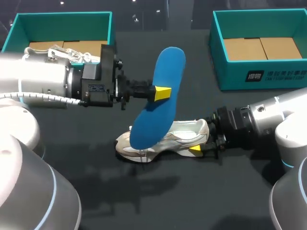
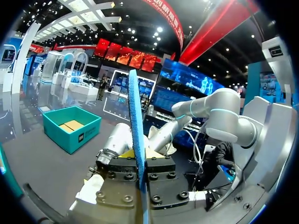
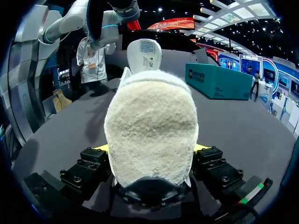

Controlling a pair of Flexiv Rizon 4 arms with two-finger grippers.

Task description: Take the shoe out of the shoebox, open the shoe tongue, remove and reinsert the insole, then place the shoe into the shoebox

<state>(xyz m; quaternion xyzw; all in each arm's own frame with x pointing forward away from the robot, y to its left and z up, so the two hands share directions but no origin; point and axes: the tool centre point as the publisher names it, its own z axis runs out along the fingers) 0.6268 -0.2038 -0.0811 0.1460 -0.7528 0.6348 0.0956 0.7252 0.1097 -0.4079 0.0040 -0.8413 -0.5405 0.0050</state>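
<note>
Item: blue insole (image 1: 169, 62), pinched at mid-length by left gripper (image 1: 160, 93), held tilted above white shoe (image 1: 180, 136) at table centre.
Right gripper (image 1: 199, 145): clamped on the shoe's heel.
Handling, likely reinsertion: feed the low end into the opening first, heel braced, then press flat.

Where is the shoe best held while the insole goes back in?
Probably at the heel, from behind, as the right gripper holds it now: the shoe lies on its sole, heel toward that arm, and a heel grip leaves the opening clear for the insole in the left gripper.
</note>
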